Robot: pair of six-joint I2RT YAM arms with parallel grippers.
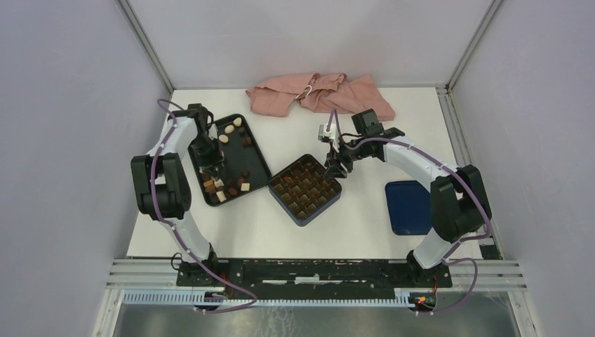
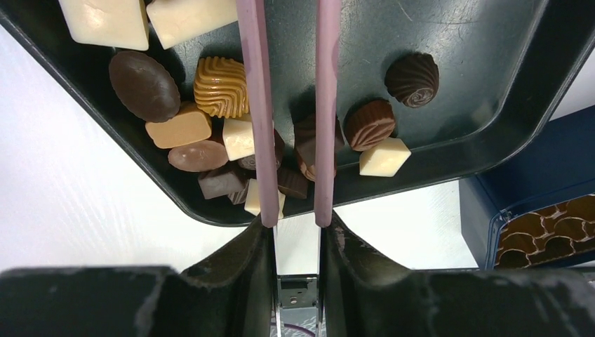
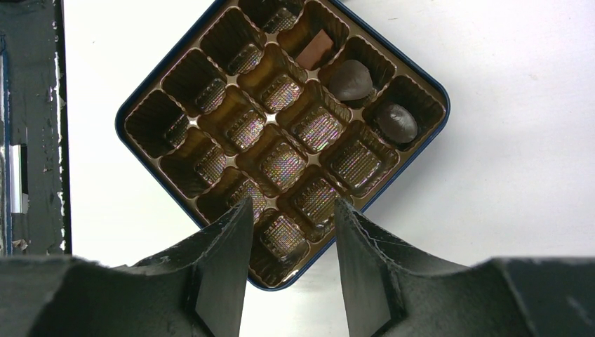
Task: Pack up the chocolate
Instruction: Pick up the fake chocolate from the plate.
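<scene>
**Left gripper over the tray of chocolate, right gripper wide above the box**

The left gripper (image 1: 212, 168) hangs over the black rimmed tray (image 1: 242, 158). The tray lies on the white desk (image 1: 365, 232) at 9 o'clock of the dark blue square box (image 1: 302, 196) with its brown gridded insert.

Most of the small, bite-sized chocolate (image 2: 221, 86), in dark brown, light brown and cream-white, sits in that tray. From above, one cluster lies at the tray's 6 o'clock end and a few pieces lie toward 12 o'clock.

In the left wrist view the long mauve fingers (image 2: 256, 105) run parallel with only a narrow slit between them. Pieces lie on either side of them. Their tips run past the upper edge of that view, so I cannot tell whether they pinch a piece.

The right gripper (image 3: 292, 210) stands wide with nothing between its dark fingers, above the box's 2 o'clock side as seen from above. In the right wrist view, three pieces sit in cells toward 1 o'clock: one light brown bar and two dark ones. The other cells in view show their ribbed floors.

A dark blue flat lid (image 1: 408, 207) lies at 3 o'clock of the box. A crumpled pink cloth (image 1: 319, 95) lies at the desk's 12 o'clock edge.
</scene>
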